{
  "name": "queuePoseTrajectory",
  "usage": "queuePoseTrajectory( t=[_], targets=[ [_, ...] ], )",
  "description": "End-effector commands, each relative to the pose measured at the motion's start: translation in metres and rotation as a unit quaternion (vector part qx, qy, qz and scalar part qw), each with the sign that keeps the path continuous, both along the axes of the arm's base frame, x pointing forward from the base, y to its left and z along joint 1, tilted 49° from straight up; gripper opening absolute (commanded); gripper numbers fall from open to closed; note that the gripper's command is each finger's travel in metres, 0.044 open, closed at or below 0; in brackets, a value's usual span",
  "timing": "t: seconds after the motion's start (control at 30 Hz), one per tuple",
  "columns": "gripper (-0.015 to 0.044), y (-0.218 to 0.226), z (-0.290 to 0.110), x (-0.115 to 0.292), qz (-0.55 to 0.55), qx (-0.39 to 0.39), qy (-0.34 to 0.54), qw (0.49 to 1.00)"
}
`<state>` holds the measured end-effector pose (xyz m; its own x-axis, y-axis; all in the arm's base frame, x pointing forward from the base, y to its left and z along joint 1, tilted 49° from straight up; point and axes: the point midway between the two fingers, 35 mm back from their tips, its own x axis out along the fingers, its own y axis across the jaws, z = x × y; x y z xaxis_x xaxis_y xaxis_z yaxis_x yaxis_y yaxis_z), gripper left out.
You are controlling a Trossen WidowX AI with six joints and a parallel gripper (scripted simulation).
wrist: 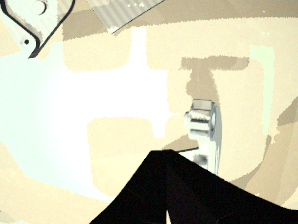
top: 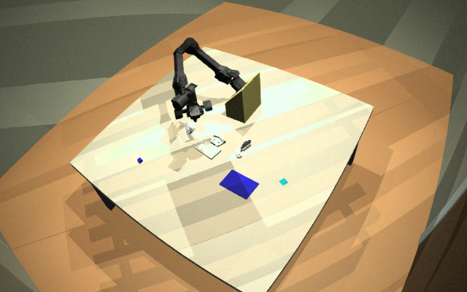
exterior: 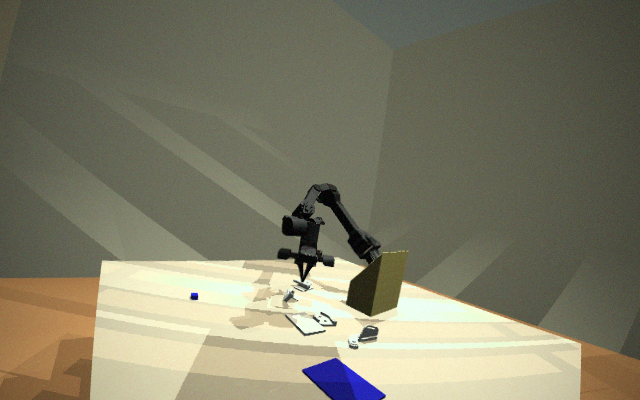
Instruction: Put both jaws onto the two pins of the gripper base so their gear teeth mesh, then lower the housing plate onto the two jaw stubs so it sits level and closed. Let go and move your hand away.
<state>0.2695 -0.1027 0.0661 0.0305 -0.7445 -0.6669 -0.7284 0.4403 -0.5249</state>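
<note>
One shut black tool (top: 195, 120) (exterior: 303, 280) (wrist: 160, 160), pointing down, above pale table (top: 226, 219) (exterior: 450, 370) (wrist: 130, 175)

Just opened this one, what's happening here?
A black robot arm has its pincer shut and empty, pointing down among small pale gear-mechanism parts. Those parts lie scattered and unassembled, a ribbed flat plate among them. A dark yellow block and a blue panel are also on the table.
</note>
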Motion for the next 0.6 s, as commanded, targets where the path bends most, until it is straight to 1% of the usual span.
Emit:
queuePoseTrajectory(
  t=[0.0, 0.57],
  targets=[
    [0.0, -0.004, -0.002, -0.005, -0.002, -0.011, 0.017, 1.0],
    [0.0, -0.018, -0.015, -0.004, -0.002, -0.01, 0.017, 1.0]
  ],
)
